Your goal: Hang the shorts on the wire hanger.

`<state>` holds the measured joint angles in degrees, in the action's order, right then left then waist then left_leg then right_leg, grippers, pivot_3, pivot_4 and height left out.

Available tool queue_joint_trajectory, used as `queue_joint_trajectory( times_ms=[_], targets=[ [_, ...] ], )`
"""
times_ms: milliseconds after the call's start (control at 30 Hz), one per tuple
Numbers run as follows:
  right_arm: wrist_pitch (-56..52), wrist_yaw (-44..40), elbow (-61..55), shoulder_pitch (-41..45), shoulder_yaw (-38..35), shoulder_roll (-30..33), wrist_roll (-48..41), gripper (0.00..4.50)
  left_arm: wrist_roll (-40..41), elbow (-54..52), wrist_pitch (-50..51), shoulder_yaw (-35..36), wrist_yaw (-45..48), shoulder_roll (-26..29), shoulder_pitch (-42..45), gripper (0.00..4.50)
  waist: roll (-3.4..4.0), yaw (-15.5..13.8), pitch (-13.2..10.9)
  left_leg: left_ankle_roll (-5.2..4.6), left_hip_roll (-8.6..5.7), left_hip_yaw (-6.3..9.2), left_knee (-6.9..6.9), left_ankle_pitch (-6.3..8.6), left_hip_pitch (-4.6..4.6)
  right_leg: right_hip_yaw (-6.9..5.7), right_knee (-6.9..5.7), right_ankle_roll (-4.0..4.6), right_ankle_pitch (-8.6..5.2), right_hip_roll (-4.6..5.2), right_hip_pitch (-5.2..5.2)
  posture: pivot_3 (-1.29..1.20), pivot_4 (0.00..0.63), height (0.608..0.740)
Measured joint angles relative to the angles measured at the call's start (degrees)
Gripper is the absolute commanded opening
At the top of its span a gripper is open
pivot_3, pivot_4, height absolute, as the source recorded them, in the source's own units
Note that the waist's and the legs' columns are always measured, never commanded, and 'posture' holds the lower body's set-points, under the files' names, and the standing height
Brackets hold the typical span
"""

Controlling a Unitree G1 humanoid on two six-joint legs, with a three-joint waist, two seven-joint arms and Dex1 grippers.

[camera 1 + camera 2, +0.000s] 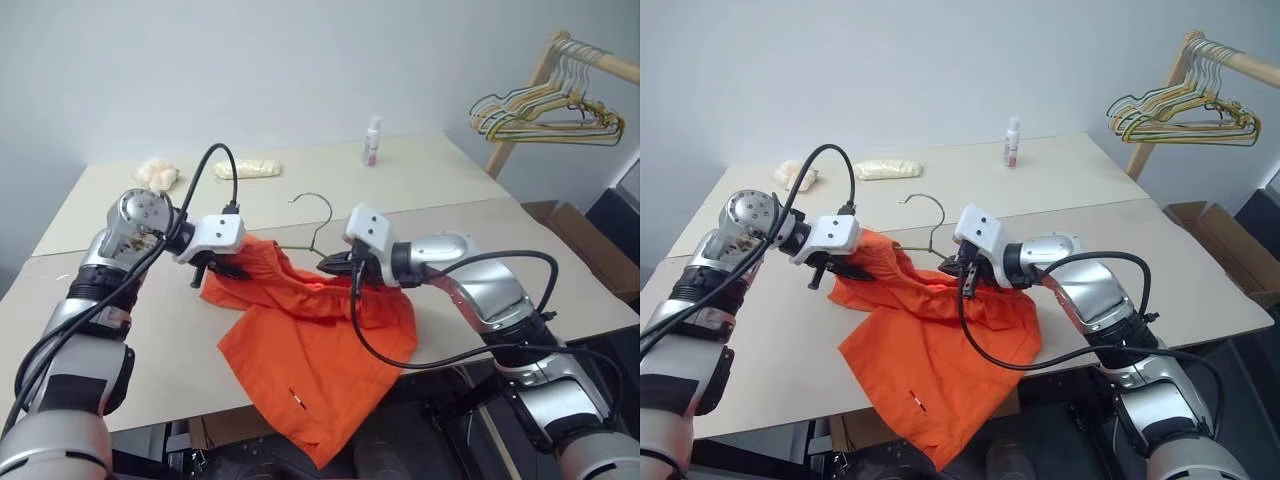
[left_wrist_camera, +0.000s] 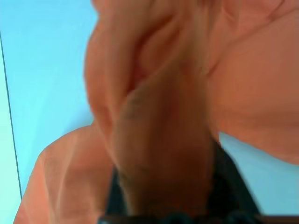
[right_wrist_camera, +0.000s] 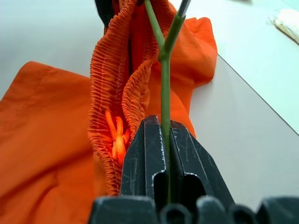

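The shorts are being held partly lifted off the table, the waistband end raised between the two arms and the legs trailing down over the near table edge. The right gripper is being kept clenched on the wire hanger, whose wire is running up between the black fingers and forking just beside the gathered waistband. In the head views the hanger's hook is standing clear above the fabric, pointing away toward the far side of the table. The left gripper is being pressed into the waistband's far corner, with orange cloth bunched between its fingers in the wrist view; whether a firm pinch is being kept or the cloth is being let go cannot be told. The step in hand is judged to be threading the hanger's arm through the waist opening. For this to go well, the band should be kept stretched open by the left side while the wire is being slid inside, and the hanger should be kept level so the cloth is not being dragged off the near edge by its own hanging weight
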<state>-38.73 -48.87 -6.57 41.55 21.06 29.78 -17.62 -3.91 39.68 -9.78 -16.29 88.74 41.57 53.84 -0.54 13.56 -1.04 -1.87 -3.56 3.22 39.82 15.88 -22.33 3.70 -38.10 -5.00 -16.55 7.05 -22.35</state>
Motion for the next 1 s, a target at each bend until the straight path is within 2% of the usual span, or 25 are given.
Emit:
queue_joint_trajectory(
  times_ms=[233,267,467,567,933,1000],
  targets=[
    [1.6,-2.4,-0.1,-1.7,-0.7,1.0,0.6,0.0,1.7,2.2,0.5,2.6,0.3,1.1,2.9,4.34,0.0,0.1,0.0,0.0,0.0,0.0,0.0,0.0,0.01,-0.01,0.0,0.0,0.0,0.0,0.01,-0.18,0.0,0.74],
    [1.6,-2.6,-0.1,-1.8,-1.0,1.3,0.6,0.0,1.7,2.7,0.5,2.7,0.3,1.4,2.9,4.48,0.0,0.1,0.0,0.0,0.0,0.0,0.0,0.0,0.01,-0.01,0.0,0.0,0.0,0.0,0.01,-0.17,0.0,0.74],
    [1.6,-4.4,-1.7,-1.9,-2.6,2.7,0.5,0.0,0.4,7.0,-1.8,2.9,-2.7,2.3,2.7,4.48,0.0,0.0,0.0,0.0,0.0,0.01,0.0,0.0,0.02,-0.02,0.0,0.0,0.0,0.0,0.01,-0.17,0.0,0.74],
    [1.6,-4.9,-2.0,-1.9,-2.9,2.7,0.5,0.0,-0.7,9.0,-2.9,2.9,-4.0,2.0,2.5,3.86,0.0,-0.1,0.0,0.0,-0.01,0.01,0.0,0.0,0.02,-0.02,0.0,0.0,0.0,0.0,0.02,-0.19,0.0,0.74],
    [1.5,-6.1,-3.1,-2.5,-3.9,3.8,0.5,0.0,-3.8,15.4,-7.4,2.6,-7.5,0.8,3.3,0.17,-0.01,-0.1,0.0,0.0,-0.01,0.01,0.0,0.0,0.0,-0.04,0.0,0.0,0.0,0.01,0.01,-0.18,0.0,0.74],
    [1.4,-6.2,-3.2,-2.7,-3.9,4.2,0.5,0.0,-4.1,16.1,-7.6,2.6,-7.8,0.9,4.1,0.05,-0.01,-0.1,0.0,0.0,-0.02,0.01,0.0,0.0,0.0,-0.05,0.0,0.0,0.0,0.01,0.01,-0.18,0.0,0.74]
  ],
)
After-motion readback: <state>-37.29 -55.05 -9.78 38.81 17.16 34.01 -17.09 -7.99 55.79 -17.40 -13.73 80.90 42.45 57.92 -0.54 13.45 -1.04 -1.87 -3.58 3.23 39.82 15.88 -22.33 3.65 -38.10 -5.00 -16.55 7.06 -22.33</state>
